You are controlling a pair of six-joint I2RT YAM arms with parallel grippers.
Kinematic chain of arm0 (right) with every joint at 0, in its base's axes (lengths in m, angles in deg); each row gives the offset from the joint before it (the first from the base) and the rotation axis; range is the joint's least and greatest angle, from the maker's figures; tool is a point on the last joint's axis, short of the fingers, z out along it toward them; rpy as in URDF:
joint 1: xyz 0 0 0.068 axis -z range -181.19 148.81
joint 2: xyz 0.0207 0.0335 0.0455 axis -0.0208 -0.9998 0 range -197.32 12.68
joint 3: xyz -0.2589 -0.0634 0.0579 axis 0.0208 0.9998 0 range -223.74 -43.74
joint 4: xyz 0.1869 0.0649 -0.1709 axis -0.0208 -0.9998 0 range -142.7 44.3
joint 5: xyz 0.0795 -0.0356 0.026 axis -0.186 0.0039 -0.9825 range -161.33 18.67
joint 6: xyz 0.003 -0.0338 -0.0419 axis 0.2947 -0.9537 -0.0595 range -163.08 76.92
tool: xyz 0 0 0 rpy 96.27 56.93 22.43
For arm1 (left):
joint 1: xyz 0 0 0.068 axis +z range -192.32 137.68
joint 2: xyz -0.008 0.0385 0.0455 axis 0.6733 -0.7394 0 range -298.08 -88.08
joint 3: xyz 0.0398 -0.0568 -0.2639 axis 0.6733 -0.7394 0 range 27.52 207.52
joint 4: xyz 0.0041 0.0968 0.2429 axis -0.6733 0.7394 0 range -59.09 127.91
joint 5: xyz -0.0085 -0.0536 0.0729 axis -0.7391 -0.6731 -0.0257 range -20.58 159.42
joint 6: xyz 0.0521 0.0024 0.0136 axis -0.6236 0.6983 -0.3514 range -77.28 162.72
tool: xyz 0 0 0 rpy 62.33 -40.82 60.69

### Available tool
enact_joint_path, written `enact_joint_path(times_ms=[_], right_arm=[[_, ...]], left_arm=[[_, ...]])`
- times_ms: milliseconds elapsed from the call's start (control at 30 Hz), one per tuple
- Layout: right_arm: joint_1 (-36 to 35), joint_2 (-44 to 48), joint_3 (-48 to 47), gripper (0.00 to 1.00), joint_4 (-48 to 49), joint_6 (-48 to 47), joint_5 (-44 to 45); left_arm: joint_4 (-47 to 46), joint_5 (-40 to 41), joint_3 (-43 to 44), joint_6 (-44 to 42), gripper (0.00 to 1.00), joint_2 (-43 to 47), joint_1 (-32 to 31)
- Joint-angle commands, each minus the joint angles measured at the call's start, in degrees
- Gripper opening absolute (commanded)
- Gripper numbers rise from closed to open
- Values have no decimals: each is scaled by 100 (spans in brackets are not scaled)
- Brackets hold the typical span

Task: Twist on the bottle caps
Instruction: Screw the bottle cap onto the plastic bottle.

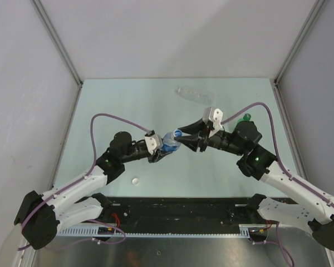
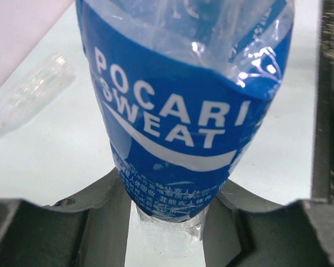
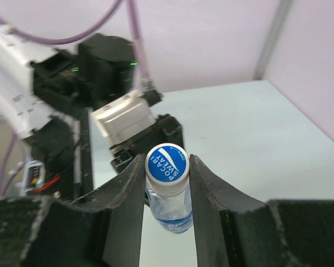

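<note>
The clear bottle with the blue label [image 1: 170, 144] is held off the table between the two arms. My left gripper [image 1: 165, 149] is shut on its base end, and the label [image 2: 183, 111] fills the left wrist view. Its cap [image 3: 167, 166], white with a blue printed top, sits on the neck. My right gripper [image 3: 167, 173] is shut on that cap, with both fingers [image 3: 128, 192] pressed against its sides. A loose white cap [image 1: 135, 181] lies on the table near the left arm. The unlabelled clear bottle [image 1: 195, 94] lies on its side at the back. The green bottle [image 1: 246, 118] shows only partly behind the right arm.
Grey walls close in the pale green table [image 1: 111, 105] at the back and on both sides. A black rail [image 1: 183, 208] runs along the near edge by the arm bases. In the left wrist view the unlabelled bottle [image 2: 30, 94] lies at the upper left.
</note>
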Motion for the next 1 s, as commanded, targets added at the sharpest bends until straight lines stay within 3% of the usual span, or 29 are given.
enact_joint_path(times_ms=[0, 200, 400, 633, 967], right_arm=[[-48, -381, 49, 22, -794, 429, 1457], [-88, -830, 40, 23, -796, 1081, 3001], [-73, -1083, -34, 28, -1076, 1812, 3868], [-71, -1038, -79, 40, -1091, 2102, 3867], [-72, -773, -162, 50, -781, 2024, 3684]], left_arm=[[-993, 1640, 654, 645, 0, -72, -179], [-1376, 2592, 937, 823, 0, -706, -449], [-2080, 2594, 964, 959, 0, -1151, -650], [-2457, 2586, 879, 1189, 0, -1384, -684], [-2514, 2588, 627, 1294, 0, -1380, -684]])
